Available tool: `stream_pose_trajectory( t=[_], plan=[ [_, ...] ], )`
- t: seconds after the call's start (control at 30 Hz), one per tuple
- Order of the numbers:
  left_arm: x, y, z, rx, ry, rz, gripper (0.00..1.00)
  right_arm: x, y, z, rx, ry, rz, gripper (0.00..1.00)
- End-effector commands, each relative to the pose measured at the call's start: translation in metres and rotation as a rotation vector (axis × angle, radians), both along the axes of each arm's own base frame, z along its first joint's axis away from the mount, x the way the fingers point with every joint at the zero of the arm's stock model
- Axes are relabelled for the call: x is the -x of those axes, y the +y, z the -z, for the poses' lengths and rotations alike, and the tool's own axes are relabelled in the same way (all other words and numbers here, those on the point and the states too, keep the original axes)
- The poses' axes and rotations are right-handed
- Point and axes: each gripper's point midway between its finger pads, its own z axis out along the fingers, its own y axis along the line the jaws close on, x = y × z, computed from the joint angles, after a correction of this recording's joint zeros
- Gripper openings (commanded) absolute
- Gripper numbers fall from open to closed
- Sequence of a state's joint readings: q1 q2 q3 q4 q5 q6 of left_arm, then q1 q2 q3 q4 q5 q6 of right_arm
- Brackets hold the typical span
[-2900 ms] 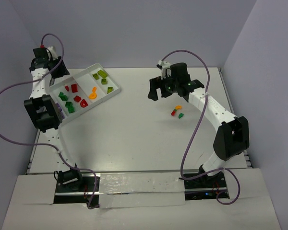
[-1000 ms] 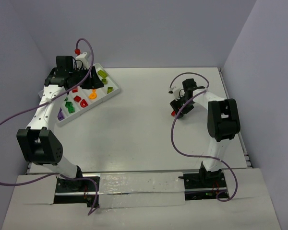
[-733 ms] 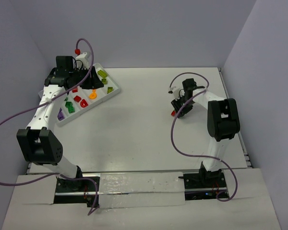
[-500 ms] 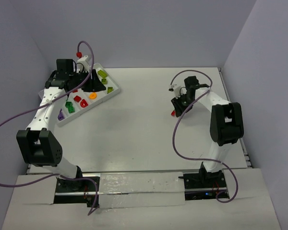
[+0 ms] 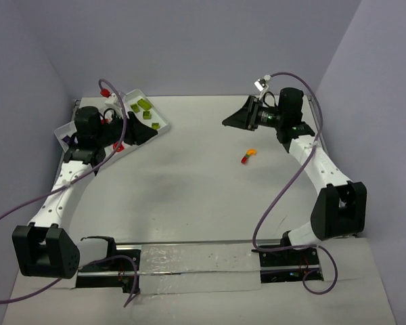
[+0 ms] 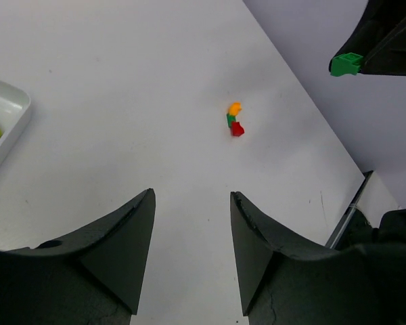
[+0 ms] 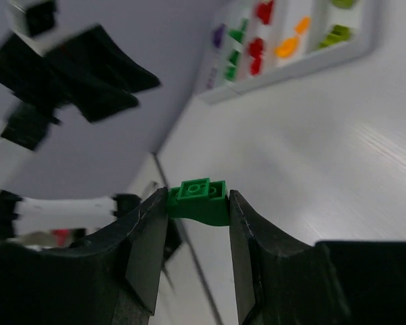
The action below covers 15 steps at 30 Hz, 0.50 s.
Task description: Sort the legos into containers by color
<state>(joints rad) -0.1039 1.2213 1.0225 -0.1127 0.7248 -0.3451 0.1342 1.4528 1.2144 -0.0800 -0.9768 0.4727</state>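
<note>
One small green plastic brick (image 7: 201, 196), with a round stud visible on its top, is pinched between the black fingers of your right gripper (image 7: 197, 204), which is closed on it and lifted above the white table (image 5: 189, 196). Three other tiny bricks (image 6: 234, 120), orange, green and red, lie touching in a short row on the table, well apart from the flat white plastic tray (image 5: 164, 126). Your left gripper (image 6: 189, 223), near this tray, has its fingers spread and holds nothing.

Green lego (image 7: 200, 191) pinched in right claw (image 7: 197, 206)
</note>
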Motion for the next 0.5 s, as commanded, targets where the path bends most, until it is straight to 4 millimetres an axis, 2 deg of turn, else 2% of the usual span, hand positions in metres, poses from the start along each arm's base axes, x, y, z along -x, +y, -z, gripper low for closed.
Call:
stream_pose_trajectory(
  t=[0.0, 0.07, 0.1, 0.2, 0.4, 0.47],
  plan=[
    [-0.008, -0.016, -0.022, 0.011, -0.144, 0.034, 0.58, 0.017, 0.029, -0.055, -0.335, 0.087, -0.160, 0.24],
    [-0.005, -0.026, -0.020, 0.002, -0.168, 0.085, 0.58, 0.026, 0.039, -0.061, -0.381, 0.119, -0.219, 0.24],
    [0.002, -0.037, -0.023, 0.005, -0.205, 0.156, 0.58, 0.029, 0.045, -0.061, -0.404, 0.171, -0.249, 0.24],
    [0.012, -0.051, -0.025, -0.030, -0.297, 0.291, 0.60, 0.053, 0.068, -0.059, -0.387, 0.154, -0.371, 0.23],
    [0.028, -0.056, -0.029, -0.121, -0.413, 0.483, 0.63, 0.088, 0.094, -0.049, -0.351, 0.176, -0.514, 0.23],
    [0.044, -0.056, -0.028, -0.164, -0.465, 0.572, 0.63, 0.100, 0.102, -0.046, -0.336, 0.180, -0.569, 0.23]
  ],
)
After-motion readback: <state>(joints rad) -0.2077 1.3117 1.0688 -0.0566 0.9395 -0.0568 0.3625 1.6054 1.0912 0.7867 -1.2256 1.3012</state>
